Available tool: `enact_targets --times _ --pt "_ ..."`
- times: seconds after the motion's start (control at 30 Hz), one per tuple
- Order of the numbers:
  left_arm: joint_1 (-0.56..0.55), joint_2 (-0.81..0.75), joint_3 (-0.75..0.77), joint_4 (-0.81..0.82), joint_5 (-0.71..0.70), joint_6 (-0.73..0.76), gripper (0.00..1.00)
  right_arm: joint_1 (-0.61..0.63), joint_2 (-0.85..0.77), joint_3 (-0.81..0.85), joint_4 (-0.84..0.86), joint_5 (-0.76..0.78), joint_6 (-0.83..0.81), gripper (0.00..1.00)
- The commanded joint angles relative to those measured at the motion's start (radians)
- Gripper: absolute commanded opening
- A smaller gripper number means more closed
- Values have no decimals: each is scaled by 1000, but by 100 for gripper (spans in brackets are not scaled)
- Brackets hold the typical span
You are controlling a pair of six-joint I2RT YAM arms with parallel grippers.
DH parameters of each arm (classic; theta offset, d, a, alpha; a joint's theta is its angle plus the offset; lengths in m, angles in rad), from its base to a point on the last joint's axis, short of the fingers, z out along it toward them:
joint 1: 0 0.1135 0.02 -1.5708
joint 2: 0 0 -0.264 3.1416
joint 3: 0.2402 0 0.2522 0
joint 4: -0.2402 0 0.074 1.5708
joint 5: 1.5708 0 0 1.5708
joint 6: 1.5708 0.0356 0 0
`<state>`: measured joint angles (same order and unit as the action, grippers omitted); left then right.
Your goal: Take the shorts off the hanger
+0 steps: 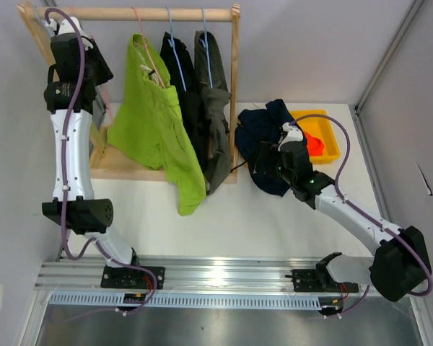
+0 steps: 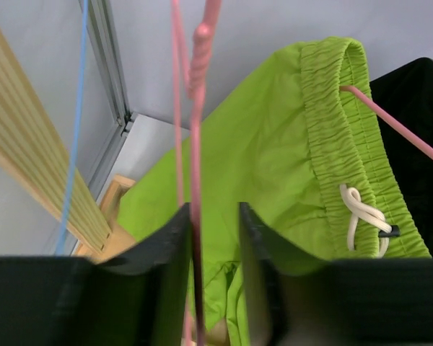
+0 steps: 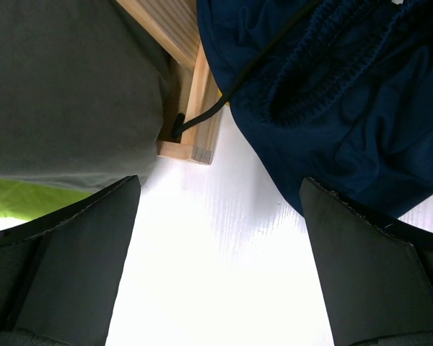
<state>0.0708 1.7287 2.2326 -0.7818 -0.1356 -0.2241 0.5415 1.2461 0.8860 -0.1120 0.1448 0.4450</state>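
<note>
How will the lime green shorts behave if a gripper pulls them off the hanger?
Probably floppy: the lime green shorts drape in loose folds from the pink hanger. Likely light, as the thin wire holds them. The gathered waistband may catch on the hanger arm.

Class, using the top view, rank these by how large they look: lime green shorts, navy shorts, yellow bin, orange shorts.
1. lime green shorts
2. navy shorts
3. yellow bin
4. orange shorts, only partly visible
</note>
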Motion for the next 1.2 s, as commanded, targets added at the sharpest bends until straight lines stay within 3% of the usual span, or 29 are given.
enact_targets --times 0.0,0.33,0.47,0.73,1.17 --pt "7 -93 -4 -13 -2 -12 41 18 -46 21 -21 41 15 100" --pt "-2 -241 -11 -19 33 -27 45 66 -96 33 -67 94 15 99" --pt "-58 -264 -1 -23 65 -18 46 80 -103 48 -80 113 17 99" --pt "-193 -189 -4 2 96 -31 49 109 -114 60 -97 150 12 99" --pt "-266 -67 -19 133 123 -70 50 107 -139 27 -104 177 1 99"
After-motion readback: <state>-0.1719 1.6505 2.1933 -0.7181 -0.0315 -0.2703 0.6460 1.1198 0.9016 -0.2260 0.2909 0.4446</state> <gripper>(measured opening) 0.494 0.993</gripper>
